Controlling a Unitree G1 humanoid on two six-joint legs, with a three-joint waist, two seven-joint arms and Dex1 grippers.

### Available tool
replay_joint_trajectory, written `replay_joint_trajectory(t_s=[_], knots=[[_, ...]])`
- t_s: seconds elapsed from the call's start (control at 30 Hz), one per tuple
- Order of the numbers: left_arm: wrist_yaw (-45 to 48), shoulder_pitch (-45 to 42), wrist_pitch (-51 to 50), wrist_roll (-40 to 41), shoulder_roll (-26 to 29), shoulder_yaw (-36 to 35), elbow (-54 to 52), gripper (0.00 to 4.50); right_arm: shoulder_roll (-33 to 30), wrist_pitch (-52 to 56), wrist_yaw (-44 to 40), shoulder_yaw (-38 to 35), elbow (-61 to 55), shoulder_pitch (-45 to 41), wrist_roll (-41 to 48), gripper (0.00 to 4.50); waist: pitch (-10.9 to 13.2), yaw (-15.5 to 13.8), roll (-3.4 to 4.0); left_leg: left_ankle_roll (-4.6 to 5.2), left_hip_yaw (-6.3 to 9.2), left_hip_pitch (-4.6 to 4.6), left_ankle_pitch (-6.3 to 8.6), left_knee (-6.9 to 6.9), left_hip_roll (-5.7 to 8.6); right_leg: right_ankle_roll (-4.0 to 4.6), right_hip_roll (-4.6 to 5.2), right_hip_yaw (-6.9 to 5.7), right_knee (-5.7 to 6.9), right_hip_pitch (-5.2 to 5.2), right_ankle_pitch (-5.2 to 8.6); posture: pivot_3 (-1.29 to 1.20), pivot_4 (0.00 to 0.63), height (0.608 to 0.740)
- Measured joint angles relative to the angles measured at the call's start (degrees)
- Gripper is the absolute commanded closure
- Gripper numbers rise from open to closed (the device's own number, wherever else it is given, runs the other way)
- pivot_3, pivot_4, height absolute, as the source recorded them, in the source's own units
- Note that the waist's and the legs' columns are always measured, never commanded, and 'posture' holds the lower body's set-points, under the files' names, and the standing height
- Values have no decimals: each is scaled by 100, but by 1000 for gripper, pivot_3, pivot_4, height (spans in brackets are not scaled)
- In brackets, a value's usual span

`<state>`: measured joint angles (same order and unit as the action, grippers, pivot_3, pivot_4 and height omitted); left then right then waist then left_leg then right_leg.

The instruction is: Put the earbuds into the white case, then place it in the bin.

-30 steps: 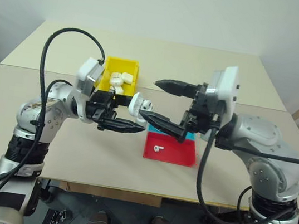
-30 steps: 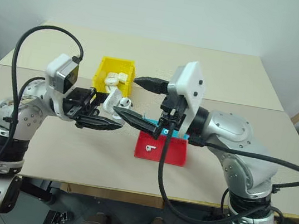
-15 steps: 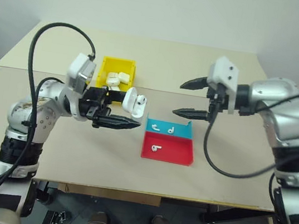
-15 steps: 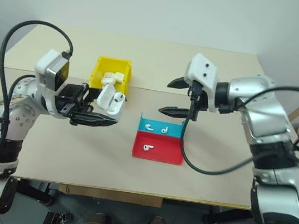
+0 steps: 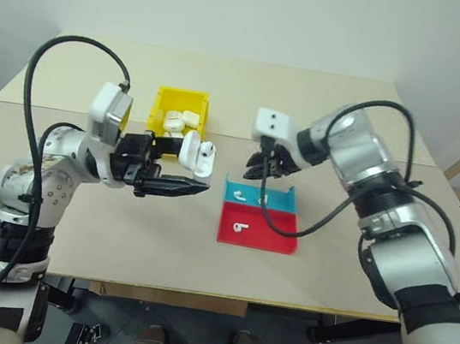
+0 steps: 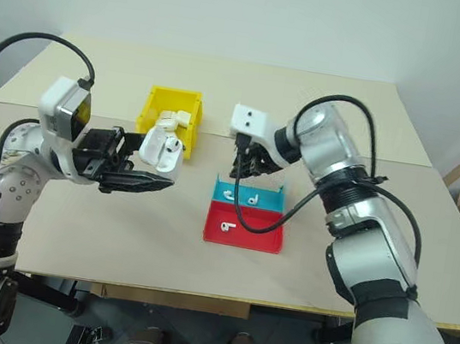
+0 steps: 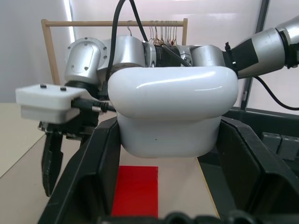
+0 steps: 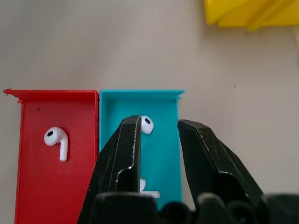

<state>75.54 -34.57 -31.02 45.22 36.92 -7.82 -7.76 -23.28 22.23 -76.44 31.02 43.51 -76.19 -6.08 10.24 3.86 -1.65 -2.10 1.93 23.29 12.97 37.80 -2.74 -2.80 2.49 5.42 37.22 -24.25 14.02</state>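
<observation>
My left gripper point(image 5: 194, 171) is shut on the white case point(image 5: 196, 151), holding it above the table with its lid open; the case point(image 7: 173, 112) sits between the two black fingers. My right gripper point(image 8: 159, 122) points down over the blue half of the tray point(image 8: 166, 140), open by a narrow gap with nothing in it. One earbud point(image 8: 146, 124) lies just past its fingertips and another point(image 8: 145, 189) is partly hidden behind the fingers. A third earbud point(image 8: 57, 140) lies in the red half. The yellow bin point(image 5: 183, 93) stands behind the case.
Several white cases point(image 5: 181, 120) lie in the yellow bin. The shallow red and blue tray point(image 5: 259, 237) sits mid-table, in front of the right gripper point(image 5: 256, 172). A seam crosses the table behind the tray.
My right gripper has swung in from the right and tipped down over the blue half of the tray, its fingers drawing closer together. The left gripper keeps the open case almost in place.
</observation>
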Motion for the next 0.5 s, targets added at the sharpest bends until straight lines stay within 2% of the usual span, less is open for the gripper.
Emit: replay_joint_trajectory(t_s=[0.23,0.5], knots=[[-77,-78,-44,21,-12,-11,36,1731,625,152,-87,106,1029,-614,-492,2685,2,15,4,0,1,-2,0,-2,0,0,0,-1,3,-1,0,0,150,740],[-134,-90,-48,154,-27,-12,23,1731,1041,67,-49,163,1797,-678,-869,2685,3,17,5,-1,2,-1,0,-2,0,0,0,-1,3,-1,0,0,150,740]])
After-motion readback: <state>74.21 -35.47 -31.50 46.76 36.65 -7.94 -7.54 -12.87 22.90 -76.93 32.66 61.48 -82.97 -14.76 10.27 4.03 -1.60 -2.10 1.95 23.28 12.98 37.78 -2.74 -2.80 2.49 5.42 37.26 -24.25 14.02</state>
